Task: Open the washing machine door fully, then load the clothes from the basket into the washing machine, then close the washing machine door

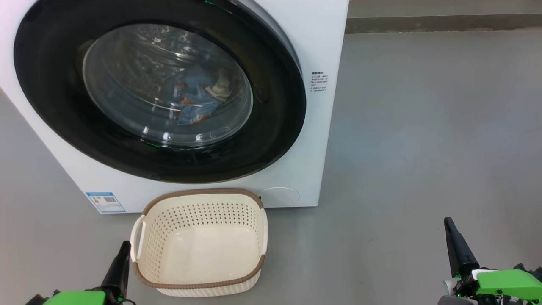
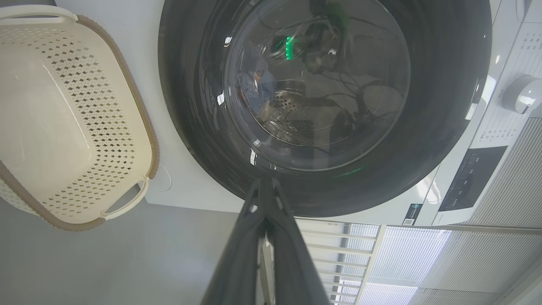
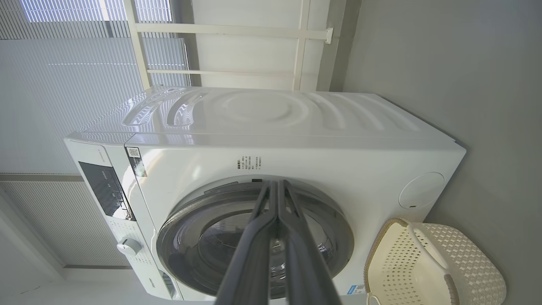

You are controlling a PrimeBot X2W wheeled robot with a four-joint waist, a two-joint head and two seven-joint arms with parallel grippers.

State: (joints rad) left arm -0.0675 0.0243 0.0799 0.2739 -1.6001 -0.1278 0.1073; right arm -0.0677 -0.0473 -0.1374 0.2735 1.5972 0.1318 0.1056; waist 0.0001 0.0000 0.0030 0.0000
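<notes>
On the grey floor [image 1: 423,127] ahead of me, in the head view, the washing machine [image 1: 326,42] stands close and to the left. The washing machine door [image 1: 271,127] is shut flat against its front. Through the glass I see the clothes [image 1: 199,95], blue fabric lying in the drum. The basket [image 1: 199,194] sits on the floor just in front of the machine, its bare cream bottom showing. A blue label [image 1: 106,202] is stuck low on the left of the front, and a round cover [image 1: 279,195] sits low on the right. My left gripper [image 1: 120,262] hangs just left of the basket. My right gripper [image 1: 455,241] is well apart on the right, over the floor.

In the left wrist view, the left claw [image 2: 264,186] is pinched together on nothing, its tips in line with the door's black rim. The glass mirrors a green light, and a dial [image 2: 521,93] and a dark panel [image 2: 470,178] lie beyond.

In the right wrist view, the right claw [image 3: 275,186] is likewise pressed together, holding nothing and aimed at the door. White blinds [image 3: 63,84] hang behind the machine.
</notes>
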